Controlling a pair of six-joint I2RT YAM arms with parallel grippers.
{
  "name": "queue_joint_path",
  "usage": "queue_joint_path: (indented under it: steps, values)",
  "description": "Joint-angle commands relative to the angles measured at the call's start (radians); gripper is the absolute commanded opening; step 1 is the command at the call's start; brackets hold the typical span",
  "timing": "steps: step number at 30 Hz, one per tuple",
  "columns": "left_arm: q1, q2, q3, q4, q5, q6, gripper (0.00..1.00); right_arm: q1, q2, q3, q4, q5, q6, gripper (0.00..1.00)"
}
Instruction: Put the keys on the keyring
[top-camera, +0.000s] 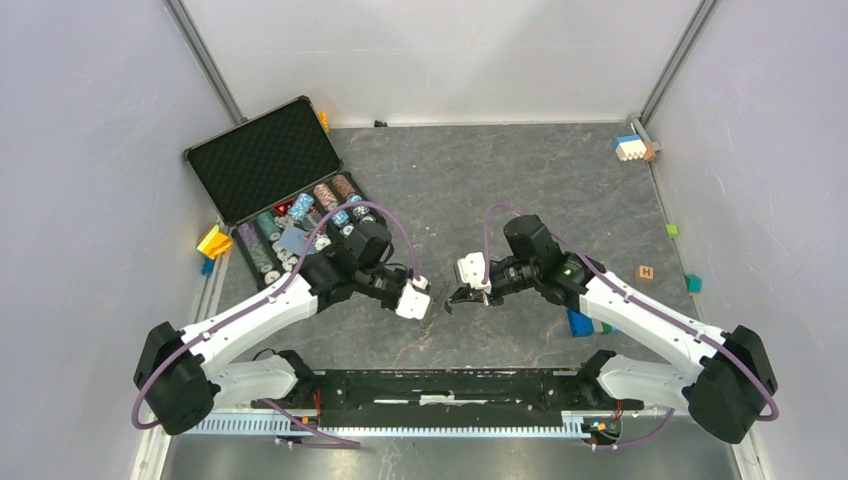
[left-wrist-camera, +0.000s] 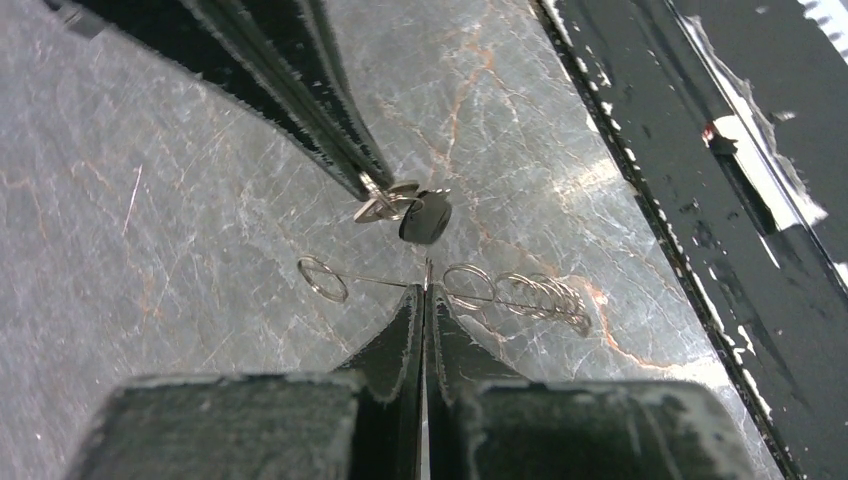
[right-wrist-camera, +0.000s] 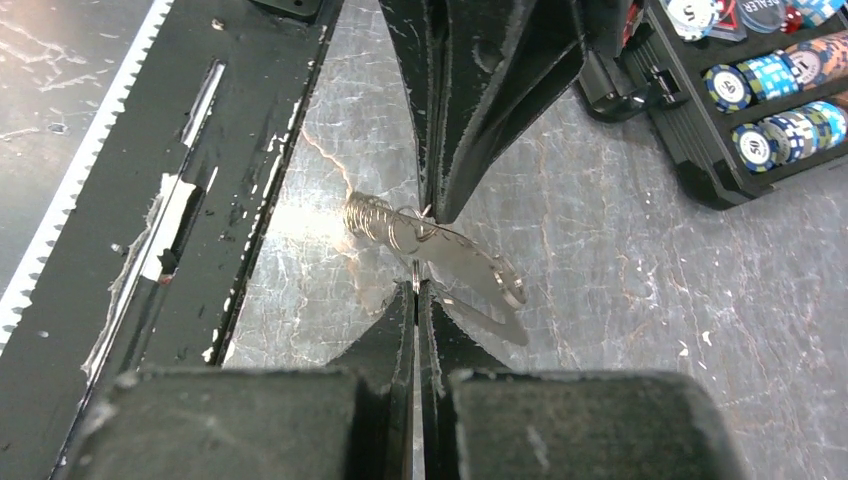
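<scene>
The keyring (left-wrist-camera: 540, 295) is a flat silver metal plate with small loops and a coiled end. My left gripper (left-wrist-camera: 427, 290) is shut on its middle and holds it well above the stone table. The key (left-wrist-camera: 425, 218) has a black head and a short silver blade. It is pinched at the tip of my right gripper's fingers (left-wrist-camera: 340, 140), close above the keyring. In the right wrist view my right gripper (right-wrist-camera: 417, 290) is shut on the key edge-on, and the keyring's coil (right-wrist-camera: 372, 215) hangs under the left fingers (right-wrist-camera: 470, 90). From above, the left gripper (top-camera: 418, 296) and right gripper (top-camera: 462, 296) meet tip to tip.
An open black case of poker chips (top-camera: 290, 200) lies at the back left, close behind the left arm. The black base rail (top-camera: 450, 385) runs along the near edge. A blue block (top-camera: 580, 322), a brown letter block (top-camera: 645, 272) and yellow blocks (top-camera: 213, 241) lie around.
</scene>
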Motion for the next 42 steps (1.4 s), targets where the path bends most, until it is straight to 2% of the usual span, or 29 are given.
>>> queue_joint_path:
  steps: [1, 4, 13, 20, 31, 42]
  values:
    - [0.016, 0.01, 0.047, 0.11, 0.038, -0.162, 0.02, 0.007, -0.035, -0.012, 0.066, 0.076, 0.032, 0.0]
    - [0.016, 0.007, 0.029, 0.169, 0.03, -0.217, 0.02, 0.007, -0.027, -0.023, 0.093, 0.078, 0.066, 0.0]
    - [0.015, 0.004, -0.006, 0.209, 0.031, -0.231, 0.02, 0.009, 0.014, -0.037, 0.156, 0.11, 0.131, 0.0]
    - [0.016, 0.013, -0.008, 0.227, 0.012, -0.25, 0.02, 0.008, 0.002, -0.034, 0.136, 0.099, 0.106, 0.0]
    - [0.017, 0.005, -0.009, 0.229, -0.005, -0.259, 0.02, 0.008, -0.038, -0.034, 0.059, 0.188, 0.018, 0.0]
    - [0.016, 0.033, -0.005, 0.26, -0.024, -0.298, 0.02, 0.008, -0.037, -0.001, 0.043, 0.099, 0.031, 0.0]
